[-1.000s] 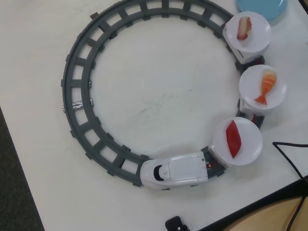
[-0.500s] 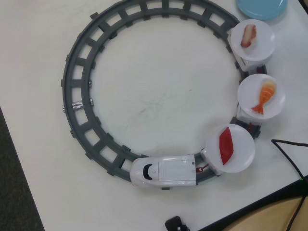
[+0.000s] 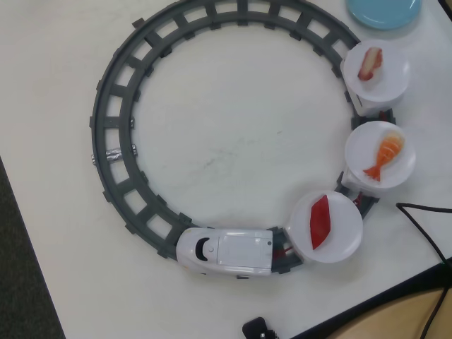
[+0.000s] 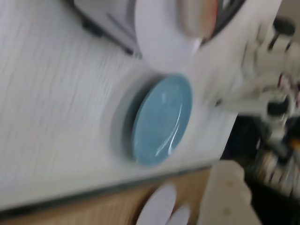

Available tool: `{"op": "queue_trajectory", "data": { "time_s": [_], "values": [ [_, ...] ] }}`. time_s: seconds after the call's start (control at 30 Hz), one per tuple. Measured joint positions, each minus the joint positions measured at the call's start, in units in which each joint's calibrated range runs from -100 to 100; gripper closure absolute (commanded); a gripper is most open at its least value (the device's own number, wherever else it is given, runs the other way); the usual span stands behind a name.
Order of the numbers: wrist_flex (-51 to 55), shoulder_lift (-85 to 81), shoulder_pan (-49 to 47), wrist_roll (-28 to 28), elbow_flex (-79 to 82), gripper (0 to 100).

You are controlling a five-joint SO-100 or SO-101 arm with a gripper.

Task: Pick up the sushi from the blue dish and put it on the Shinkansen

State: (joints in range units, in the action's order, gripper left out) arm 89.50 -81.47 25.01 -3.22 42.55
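Already the small whitish nigiri sushi (image 3: 370, 64) lies on the rearmost round white plate (image 3: 392, 85) of the white plastic Shinkansen (image 3: 224, 251), near the desk's far right corner; the light-blue round dish (image 4: 162, 119) is bare. Task looks done. Blurred wrist view hides the gripper's opening: cannot tell.

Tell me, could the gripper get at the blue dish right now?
Probably yes. In the blurred wrist view the blue dish lies bare with nothing over it, but the gripper itself isn't visible, so I can't be certain.

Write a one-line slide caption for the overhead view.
Shinkansen rounds the grey track, its rear plate carrying the sushi; the blue dish sits empty.
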Motion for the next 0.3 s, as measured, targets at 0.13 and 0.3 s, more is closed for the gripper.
{"op": "queue_trajectory", "data": {
  "time_s": [0.13, 0.3],
  "values": [
    [0.00, 0.00, 12.84, 0.00, 0.36, 69],
    [0.00, 0.25, 21.27, 0.00, 1.26, 69]
  ]
}}
